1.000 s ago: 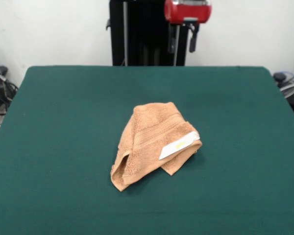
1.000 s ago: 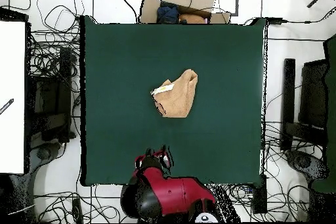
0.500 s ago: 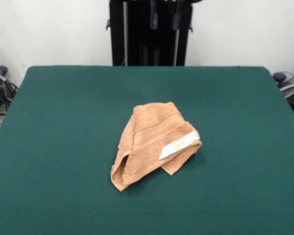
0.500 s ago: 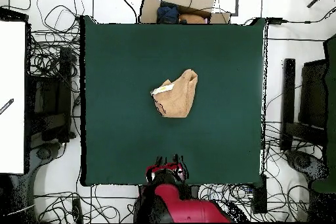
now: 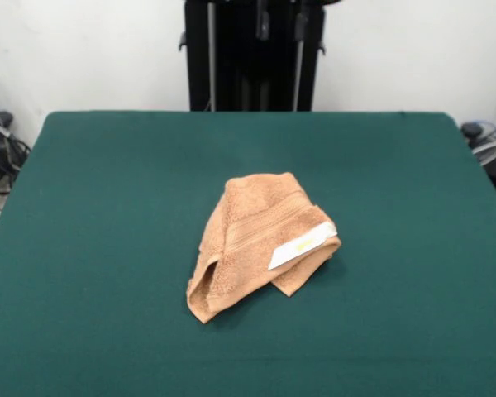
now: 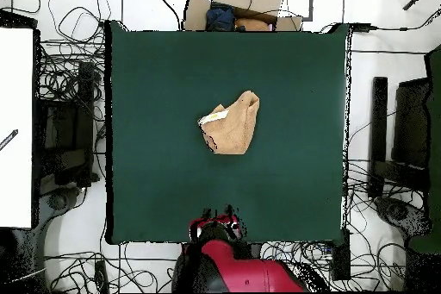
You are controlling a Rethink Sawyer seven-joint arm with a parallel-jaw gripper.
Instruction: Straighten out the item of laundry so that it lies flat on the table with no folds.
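The orange-tan towel (image 5: 260, 240) lies crumpled and folded over itself near the middle of the dark green table (image 5: 107, 207). A white tag with yellow print (image 5: 302, 244) sits on its right side, and a woven band runs across the top fold. In the overhead view the towel (image 6: 232, 125) is central on the table (image 6: 155, 75), with the tag (image 6: 214, 117) at its left. My gripper (image 5: 279, 21) is drawn back at the top edge in front of the pedestal, far from the towel, its two fingers apart and empty. It also shows in the overhead view (image 6: 217, 219) at the table's bottom edge.
The black pedestal (image 5: 231, 58) stands behind the table's far edge. In the overhead view a cardboard box (image 6: 237, 6) sits beyond the top edge, a white panel (image 6: 15, 127) at the left, black equipment (image 6: 405, 135) at the right, and cables lie all around.
The arm's red head has lifted out of the front view and swung toward the pedestal's middle. The towel has not moved.
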